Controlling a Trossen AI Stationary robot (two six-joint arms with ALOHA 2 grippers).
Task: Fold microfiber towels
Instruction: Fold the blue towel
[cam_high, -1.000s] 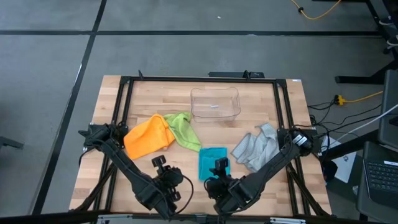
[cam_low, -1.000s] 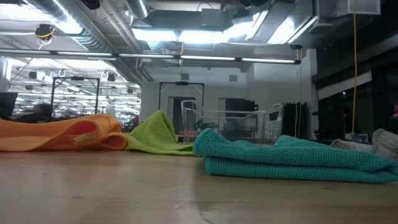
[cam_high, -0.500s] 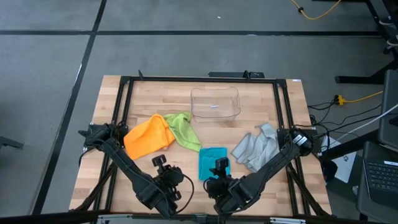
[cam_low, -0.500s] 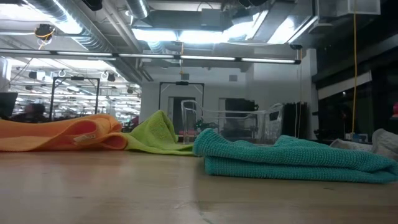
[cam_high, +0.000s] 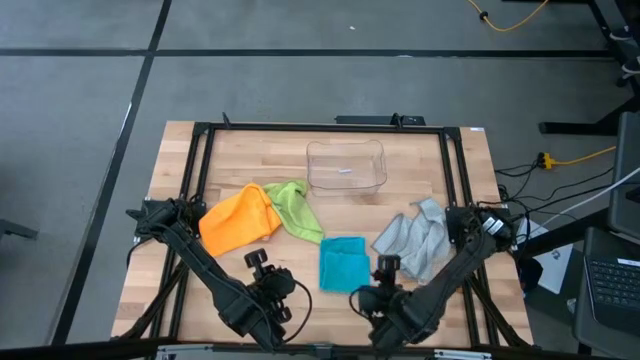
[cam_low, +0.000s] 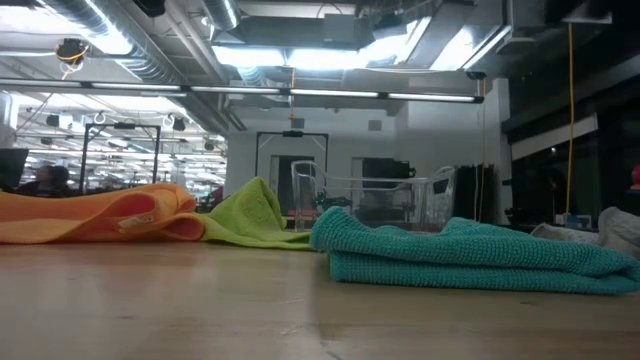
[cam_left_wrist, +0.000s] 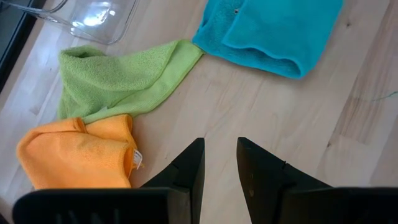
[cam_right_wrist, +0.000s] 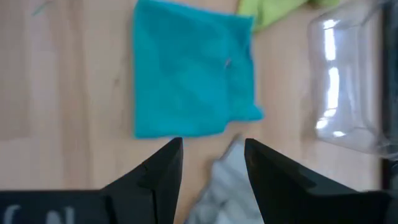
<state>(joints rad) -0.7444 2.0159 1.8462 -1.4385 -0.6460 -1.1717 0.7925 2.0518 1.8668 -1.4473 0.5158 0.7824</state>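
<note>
Near the worktop's front edge: left tool and right tool, both released, grasping nothing. Mid-worktop: folded teal microfiber towel. Left: crumpled orange towel touching lime green towel. Right: rumpled pale grey-blue towel. Far side: clear plastic bin.

Both arms low at table's near edge. Left gripper near-centre-left, fingers parted by narrow gap, empty. Right gripper near-centre-right, fingers spread wider, empty. Neither touching anything.
</note>
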